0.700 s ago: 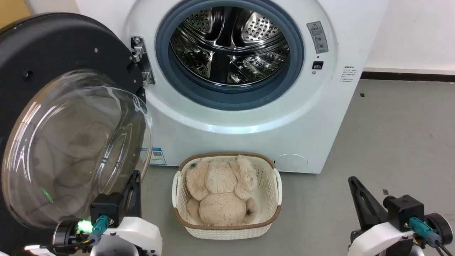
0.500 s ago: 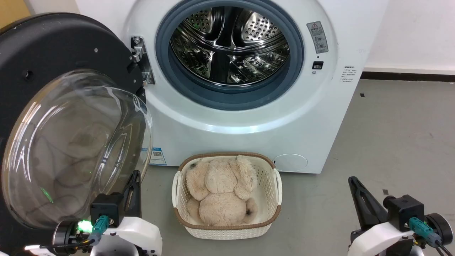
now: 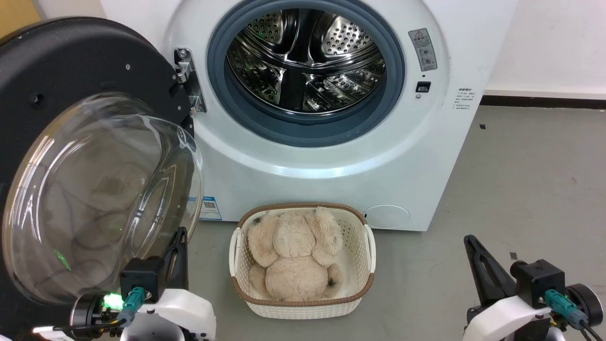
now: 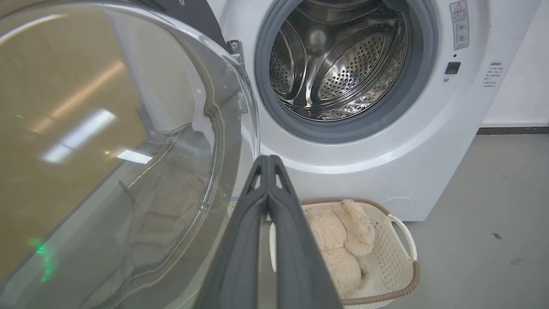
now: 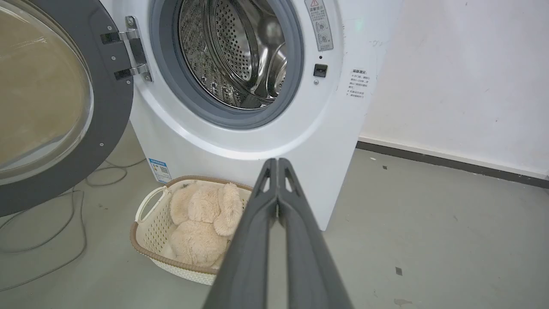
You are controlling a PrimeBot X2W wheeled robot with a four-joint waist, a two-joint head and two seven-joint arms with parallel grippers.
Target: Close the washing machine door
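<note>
The washing machine door [image 3: 61,61] stands swung wide open at the left, its black inner face and bulging clear glass bowl [image 3: 99,199] turned toward me; the door [image 4: 107,150] fills the left of the left wrist view and the door [image 5: 107,98] shows at the left of the right wrist view. The white washing machine [image 3: 331,161] shows its steel drum [image 3: 305,57] bare inside a blue-grey gasket. My left gripper [image 3: 179,234] is shut, low at the glass bowl's lower right edge. My right gripper [image 3: 468,240] is shut at the lower right, above the floor.
A white woven basket [image 3: 364,246] holding a beige plush toy [image 3: 293,255] stands on the grey floor right before the machine, between my grippers. A cable [image 5: 64,231] lies on the floor under the door. A white wall [image 3: 554,42] is to the right.
</note>
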